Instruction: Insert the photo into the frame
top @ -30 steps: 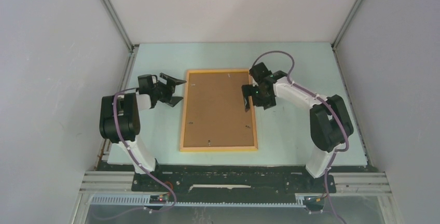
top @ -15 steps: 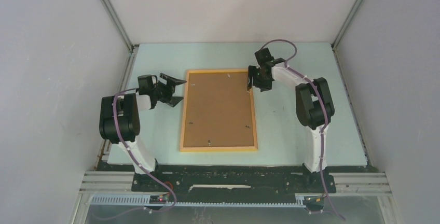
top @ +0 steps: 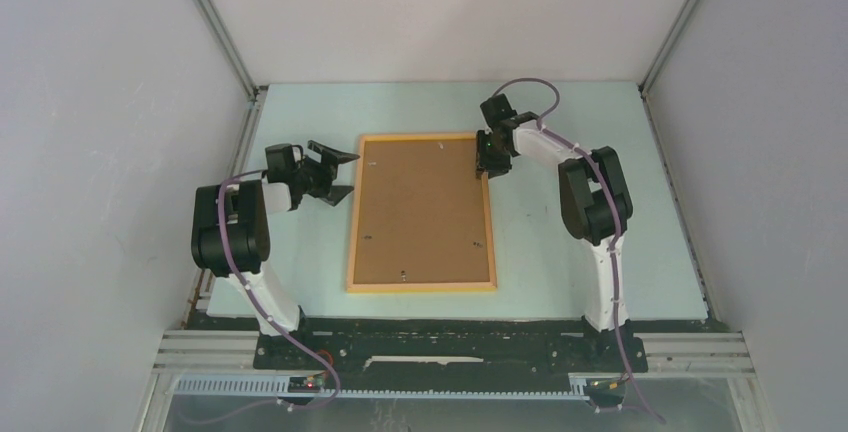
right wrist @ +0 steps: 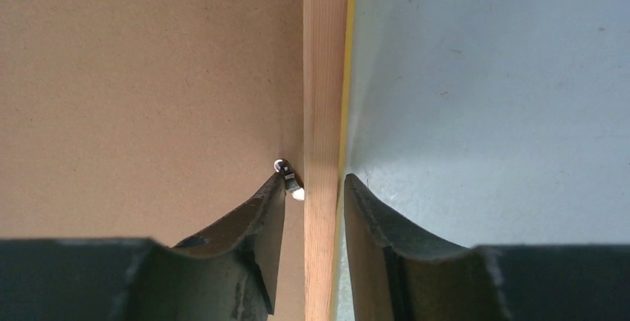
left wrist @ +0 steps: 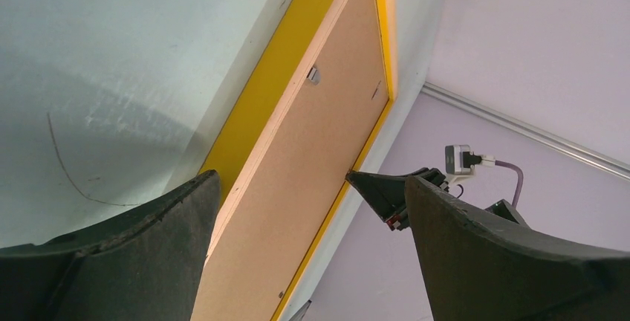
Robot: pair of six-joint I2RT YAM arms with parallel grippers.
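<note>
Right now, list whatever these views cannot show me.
The photo: in no view; whether it lies under the backing sheet in the frame is hidden.
Right gripper: right wrist view, it straddles the frame's rail; firm grip unclear.
Backing clips: top view, too small to tell their state.

No legible text, no labels, no brand marks, no numbers (frame [top: 420,286] and table [top: 560,242] included); no signs
</note>
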